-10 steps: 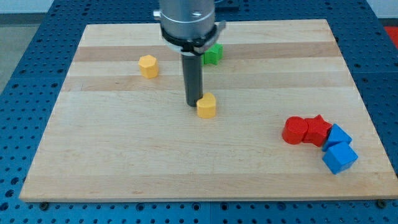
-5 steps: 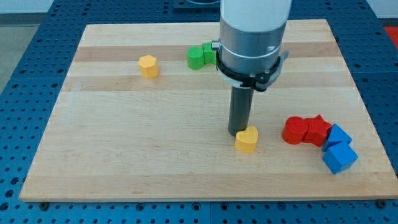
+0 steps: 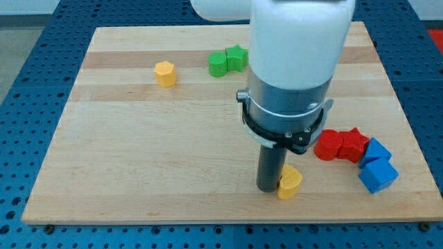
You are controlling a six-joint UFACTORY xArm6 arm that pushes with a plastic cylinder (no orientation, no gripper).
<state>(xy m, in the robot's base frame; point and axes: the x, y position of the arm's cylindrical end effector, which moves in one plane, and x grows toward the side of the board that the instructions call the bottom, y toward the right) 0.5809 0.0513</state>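
My tip (image 3: 268,189) rests on the wooden board (image 3: 138,159) near its bottom edge, touching the left side of a yellow heart-shaped block (image 3: 290,182). To the right of them lie a red cylinder (image 3: 327,145) and a red star (image 3: 354,144) side by side, with two blue blocks, one (image 3: 377,150) above the other (image 3: 379,175), against them at the right edge. A yellow hexagon block (image 3: 165,72) sits at the upper left. A green cylinder (image 3: 219,63) and a green star (image 3: 237,57) sit together at the top centre.
The arm's large grey and white body (image 3: 294,76) hides the board's middle right part. A blue perforated table (image 3: 28,76) surrounds the board on all sides.
The tip has moved down and to the right across the board, pushing the yellow heart from the centre to near the bottom edge. The other blocks have stayed put.
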